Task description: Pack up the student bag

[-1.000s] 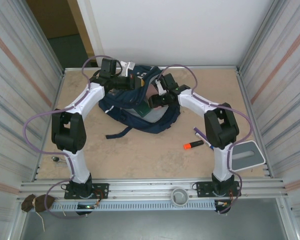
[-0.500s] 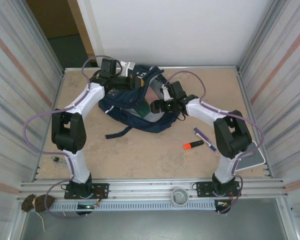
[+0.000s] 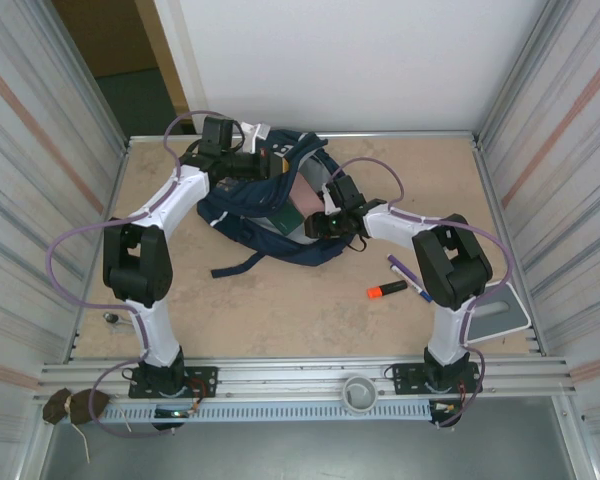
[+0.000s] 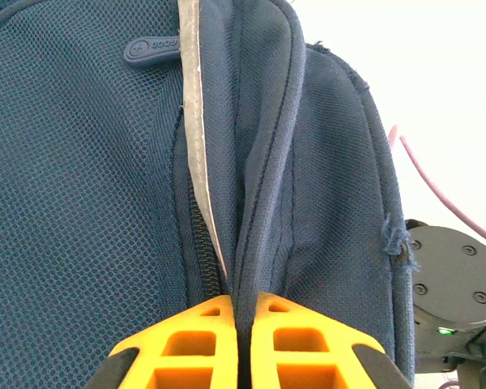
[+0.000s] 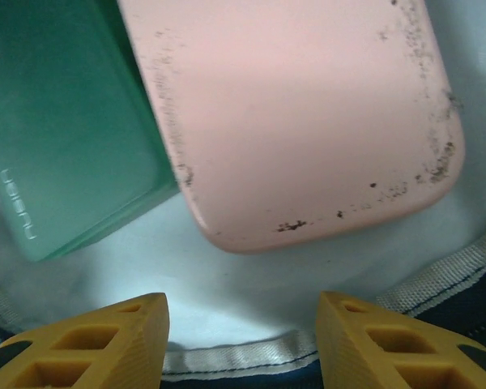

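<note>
We find the student bag at the table's far middle, its rim pinched between the left gripper's closed jaws. The right gripper has returned to the mouth, its jaws spread and empty. A pink case now lies inside, beside a green case. We judge one more item packed.

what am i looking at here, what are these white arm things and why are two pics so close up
Two robot arms are bolted to a table, packing a student bag. The wide picture is from a camera above and behind them. The close-ups are from cameras on each wrist; the orange blocks are its fingers. The left gripper is pinched shut on the bag's edge. The right gripper is open at the bag's mouth, facing a pink case and a green case inside. An orange highlighter and a purple pen lie on the table.
</note>
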